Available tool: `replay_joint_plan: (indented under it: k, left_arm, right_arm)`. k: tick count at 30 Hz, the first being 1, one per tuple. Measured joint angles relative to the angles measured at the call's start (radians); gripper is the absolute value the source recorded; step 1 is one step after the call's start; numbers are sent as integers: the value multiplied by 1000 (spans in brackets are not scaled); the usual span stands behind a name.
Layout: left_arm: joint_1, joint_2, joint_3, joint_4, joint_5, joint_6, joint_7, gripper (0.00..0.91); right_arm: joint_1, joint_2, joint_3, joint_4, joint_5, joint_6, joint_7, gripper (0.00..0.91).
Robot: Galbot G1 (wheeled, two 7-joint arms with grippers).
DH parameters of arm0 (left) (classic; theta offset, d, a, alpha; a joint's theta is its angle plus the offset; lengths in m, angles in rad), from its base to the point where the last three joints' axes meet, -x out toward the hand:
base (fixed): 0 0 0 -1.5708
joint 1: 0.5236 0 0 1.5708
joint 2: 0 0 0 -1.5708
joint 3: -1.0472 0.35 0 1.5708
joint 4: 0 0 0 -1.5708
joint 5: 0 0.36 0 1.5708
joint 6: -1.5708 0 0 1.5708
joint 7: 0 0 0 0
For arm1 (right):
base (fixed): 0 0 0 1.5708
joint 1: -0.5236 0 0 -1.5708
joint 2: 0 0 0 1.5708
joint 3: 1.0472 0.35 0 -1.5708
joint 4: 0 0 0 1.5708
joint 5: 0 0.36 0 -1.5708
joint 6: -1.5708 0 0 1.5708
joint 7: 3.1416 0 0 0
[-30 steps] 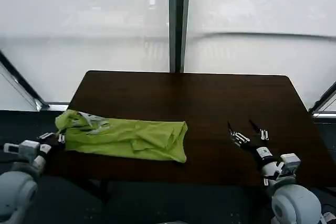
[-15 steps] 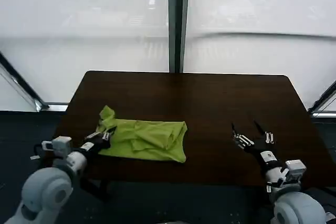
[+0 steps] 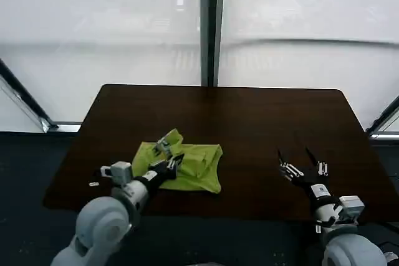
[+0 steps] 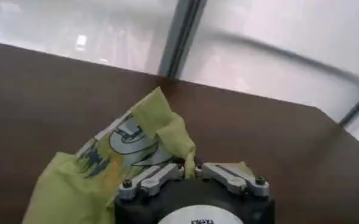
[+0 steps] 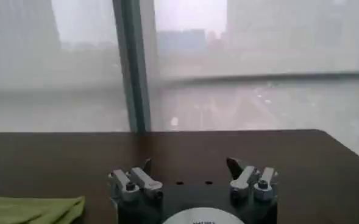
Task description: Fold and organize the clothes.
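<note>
The lime-green T-shirt (image 3: pixel 193 165) lies bunched on the front left of the dark brown table (image 3: pixel 249 123). One end of it is lifted and folded over toward the middle. My left gripper (image 3: pixel 169 161) is shut on that lifted fold. In the left wrist view the pinched fabric (image 4: pixel 167 131) rises from between the jaws of the left gripper (image 4: pixel 190 169), with a white print (image 4: pixel 130 141) facing up. My right gripper (image 3: pixel 302 161) hovers open over the front right of the table, well apart from the shirt. A corner of the shirt (image 5: pixel 33 209) shows far from the right gripper (image 5: pixel 191 171).
A dark window post (image 3: pixel 211 26) rises behind the table's far edge, with frosted panes on both sides. The table's front edge (image 3: pixel 237 211) runs close to both arms. Bare tabletop stretches across the far half and the right side.
My left gripper has carried the shirt's left end rightward and upward, folding it over the rest, so the shirt is much shorter. The right gripper has drifted slightly toward the front edge.
</note>
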Motion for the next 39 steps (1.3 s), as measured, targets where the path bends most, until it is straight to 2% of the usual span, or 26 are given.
replay_joint_plan:
  k: [14,15,17,18,29,36,39]
  left_arm:
    - [-26,-104,101,56,47,0,8,0]
    - [-29,-112,106,61,49,0,9,107]
    - [-37,-126,112,74,58,0,13,107]
    - [-41,-132,114,80,64,0,14,878]
    - [-56,-204,147,147,159,0,64,878]
    - [-21,-248,182,126,185,0,65,878]
    - [-4,-244,182,102,230,0,92,878]
  right_arm:
    - [14,15,-11,-24,-19,-2,0,878]
    - [14,18,-12,-24,-22,-2,0,878]
    - [12,24,-17,-24,-30,-1,-1,878]
    - [11,28,-21,-25,-35,1,-3,878]
    - [17,21,-34,-44,-50,8,-12,878]
    - [30,6,-55,-50,-52,10,-18,878]
    - [43,-12,-75,-53,-55,4,-41,878]
